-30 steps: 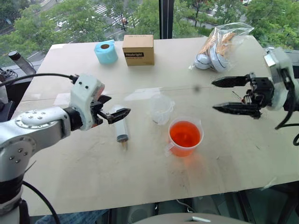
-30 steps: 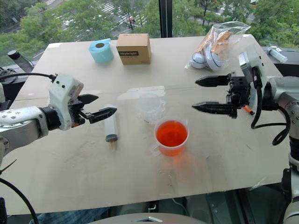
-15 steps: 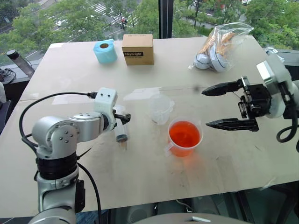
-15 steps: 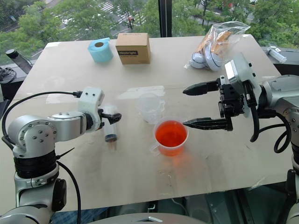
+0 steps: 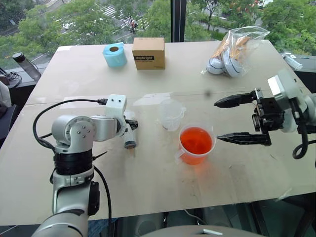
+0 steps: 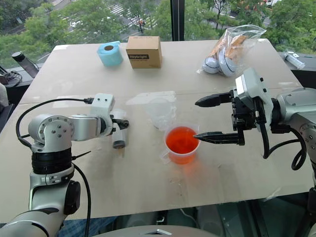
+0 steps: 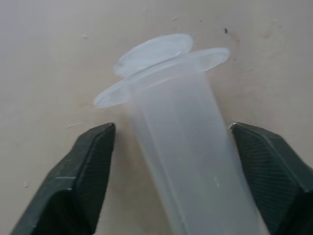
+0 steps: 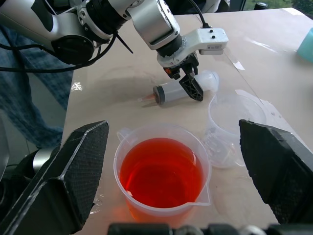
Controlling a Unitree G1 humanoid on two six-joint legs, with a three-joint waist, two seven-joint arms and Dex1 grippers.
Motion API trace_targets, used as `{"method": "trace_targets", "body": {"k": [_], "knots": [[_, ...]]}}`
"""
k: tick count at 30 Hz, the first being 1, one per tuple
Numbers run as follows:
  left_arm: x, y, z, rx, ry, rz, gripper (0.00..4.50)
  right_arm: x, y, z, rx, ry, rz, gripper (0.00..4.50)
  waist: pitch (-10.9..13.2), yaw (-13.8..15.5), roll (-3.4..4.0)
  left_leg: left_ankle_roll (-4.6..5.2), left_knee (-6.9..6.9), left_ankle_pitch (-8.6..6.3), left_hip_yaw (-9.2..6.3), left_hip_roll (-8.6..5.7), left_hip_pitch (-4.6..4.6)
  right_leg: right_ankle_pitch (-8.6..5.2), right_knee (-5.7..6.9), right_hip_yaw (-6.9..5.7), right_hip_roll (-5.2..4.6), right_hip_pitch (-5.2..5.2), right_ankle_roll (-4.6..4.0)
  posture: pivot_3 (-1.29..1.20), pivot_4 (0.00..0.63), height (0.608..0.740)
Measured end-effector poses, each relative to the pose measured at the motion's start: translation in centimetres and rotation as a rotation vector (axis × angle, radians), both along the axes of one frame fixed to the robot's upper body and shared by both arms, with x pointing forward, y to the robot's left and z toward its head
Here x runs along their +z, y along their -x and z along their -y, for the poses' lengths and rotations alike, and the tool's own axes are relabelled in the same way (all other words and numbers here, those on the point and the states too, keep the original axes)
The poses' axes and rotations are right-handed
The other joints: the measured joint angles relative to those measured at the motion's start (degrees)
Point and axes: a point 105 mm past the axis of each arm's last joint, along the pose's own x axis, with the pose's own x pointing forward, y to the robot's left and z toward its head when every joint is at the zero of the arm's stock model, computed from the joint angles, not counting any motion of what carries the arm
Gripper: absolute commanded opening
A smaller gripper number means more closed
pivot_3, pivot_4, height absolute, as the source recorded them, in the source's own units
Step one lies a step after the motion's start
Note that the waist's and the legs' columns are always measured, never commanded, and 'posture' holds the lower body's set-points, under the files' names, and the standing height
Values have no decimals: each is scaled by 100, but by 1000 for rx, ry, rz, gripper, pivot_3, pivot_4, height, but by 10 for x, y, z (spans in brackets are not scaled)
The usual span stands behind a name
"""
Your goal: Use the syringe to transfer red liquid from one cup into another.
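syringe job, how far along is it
Early. Nothing is transferred: the wider cup holds all the red liquid and the narrower cup beside it looks empty. In hand: the left gripper straddles the syringe, which lies on the table, with a gap at the left finger only. The right gripper is open beside the cups. Left: grasping, drawing, emptying.

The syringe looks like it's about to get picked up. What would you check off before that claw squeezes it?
1. Syringe lies between the left claw fingers: ok.
2. Fingers touching the barrel: not ok, a gap shows on the left side only.
3. Syringe flat on the table: ok.
4. Wide cup holds red liquid: ok.
5. Narrow cup upright and empty: ok.
6. Right claw open and apart from both cups: ok.
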Motion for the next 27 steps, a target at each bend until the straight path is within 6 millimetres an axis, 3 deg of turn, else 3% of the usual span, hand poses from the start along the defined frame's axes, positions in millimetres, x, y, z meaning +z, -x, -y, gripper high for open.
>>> {"method": "trace_targets", "body": {"k": [2, 4, 9, 11, 14, 17, 18, 19, 21, 23, 27], "knots": [[0, -1, 0, -1, -5, -1, 1898, -1, 0, 1, -5, 3, 0, 4500, 0, -9, 0, -2, -1, 1, 0, 0, 0, 0, 0, 0, 0, -2, 0, 0, 150, 740], [0, -1, -2, 10, -3, 0, 1460, -2, 0, 2, -9, 5, -3, 4500, 0, -29, 1, -4, -2, 3, 1, 1, 1, 0, 1, 3, 2, -2, 0, 0, 150, 740], [12, -1, -21, 57, -98, 43, 1454, -1, -1, 1, -14, 4, 6, 4500, 7, -66, -11, -6, -4, 4, 1, 2, -15, 0, -2, 4, 5, -18, 0, 0, 150, 740], [28, -3, -32, 83, -140, 93, 1454, -1, -3, 2, -15, 2, 4, 4500, 8, -54, -12, -6, -4, 4, 2, 1, -19, 0, -8, 3, 3, -21, 0, 0, 150, 740], [53, -7, -29, 41, -123, 187, 1454, 3, -6, 2, -14, -2, 5, 4500, 9, -10, -14, -6, -3, 4, -1, 1, -35, 0, -13, -2, 2, -30, 0, 0, 150, 740], [112, -9, -30, -36, -151, 399, 1454, 11, -11, 2, -14, -25, -4, 4500, 15, -9, -23, -8, -2, 4, -11, 1, -55, 0, -21, -13, 3, -42, 0, 0, 150, 740], [129, -10, -25, -71, -142, 471, 1454, 13, -13, 3, -18, -34, -7, 4500, 15, -5, -23, -8, -1, 4, -12, 1, -58, 0, -26, -15, 2, -42, 0, 0, 150, 740], [155, -11, -12, -137, -87, 592, 1454, 19, -17, 3, -23, -60, -13, 4500, 15, 6, -23, -7, 2, 4, -14, 0, -61, 0, -28, -19, 0, -42, 0, 0, 150, 740], [185, -7, 19, -291, 23, 753, 1454, 29, -22, 2, -30, -103, -11, 4500, 15, 17, -23, -7, 7, 4, -18, -2, -67, 0, -34, -25, -5, -40, 0, 0, 150, 740], [194, 0, 51, -427, 131, 844, 1454, 37, -25, 5, -48, -138, -5, 4500, 15, 22, -23, -7, 12, 4, -25, -4, -75, 0, -37, -32, -6, -40, 1, 0, 150, 740], [192, 14, 116, -700, 326, 956, 1454, 54, -31, 8, -88, -237, 4, 4500, 15, -11, -23, -7, 14, 4, -26, -2, -82, 1, -31, -37, -1, -42, 1, 0, 150, 740]]}}
